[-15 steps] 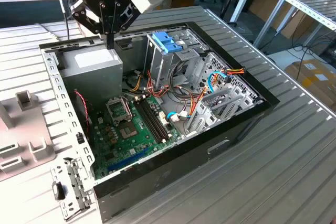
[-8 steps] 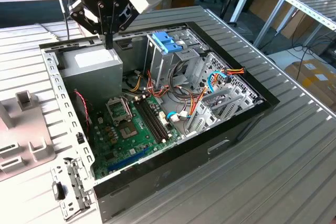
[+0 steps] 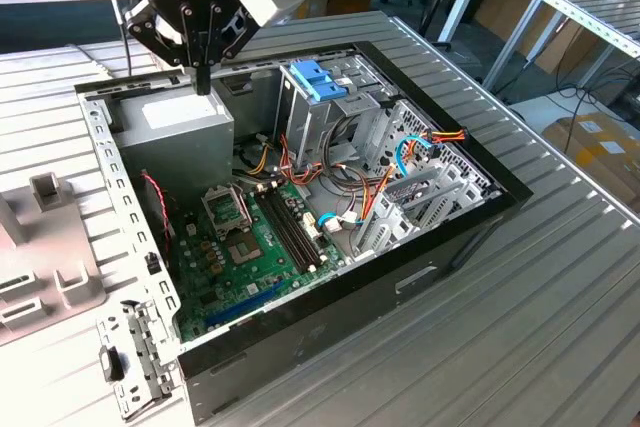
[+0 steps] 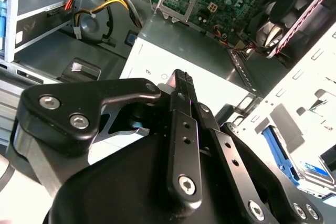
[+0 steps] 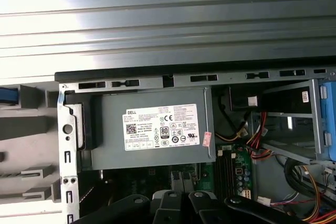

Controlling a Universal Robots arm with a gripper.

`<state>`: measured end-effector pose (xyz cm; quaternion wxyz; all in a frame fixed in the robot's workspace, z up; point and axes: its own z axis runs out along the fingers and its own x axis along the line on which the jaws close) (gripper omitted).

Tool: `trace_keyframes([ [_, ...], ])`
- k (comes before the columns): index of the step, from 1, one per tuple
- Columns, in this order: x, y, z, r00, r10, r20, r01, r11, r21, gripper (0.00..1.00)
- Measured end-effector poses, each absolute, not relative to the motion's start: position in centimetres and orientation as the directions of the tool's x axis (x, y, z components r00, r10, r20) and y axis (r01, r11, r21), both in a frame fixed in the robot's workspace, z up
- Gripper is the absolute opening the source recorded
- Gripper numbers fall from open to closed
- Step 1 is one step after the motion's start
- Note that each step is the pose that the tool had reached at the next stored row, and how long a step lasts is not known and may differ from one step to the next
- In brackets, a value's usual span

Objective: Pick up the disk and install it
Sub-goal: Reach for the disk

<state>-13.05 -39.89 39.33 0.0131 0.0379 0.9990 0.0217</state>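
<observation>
My gripper [image 3: 203, 85] hangs over the back corner of the open computer case [image 3: 450, 237], at the exterior view's left. Its fingers are shut together with nothing between them, and their tips [image 4: 181, 77] point down at the grey power supply [image 3: 185, 119]. The disk seems to lie outside the case on a pale fixture. In the second wrist view I see part of a blue side rail and a label with a blue band [image 4: 314, 169]; most of it is hidden. A light-blue latch piece [image 3: 318, 79] sits on top of the metal drive cage [image 3: 345, 122].
Inside the case are a green motherboard [image 3: 250, 247], bundles of coloured cables [image 3: 350, 187] and the power supply with its white sticker [image 5: 161, 128]. A grey fixture [image 3: 45, 247] stands at the exterior view's left. The case rests on a ribbed metal table [image 3: 540, 327].
</observation>
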Motion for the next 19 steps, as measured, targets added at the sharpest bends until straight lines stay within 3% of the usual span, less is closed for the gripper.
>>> trace_keyframes([
  [19,-14.02,-39.90,39.33,-0.997,0.076,-0.024,0.075,0.996,0.044,0.11],
])
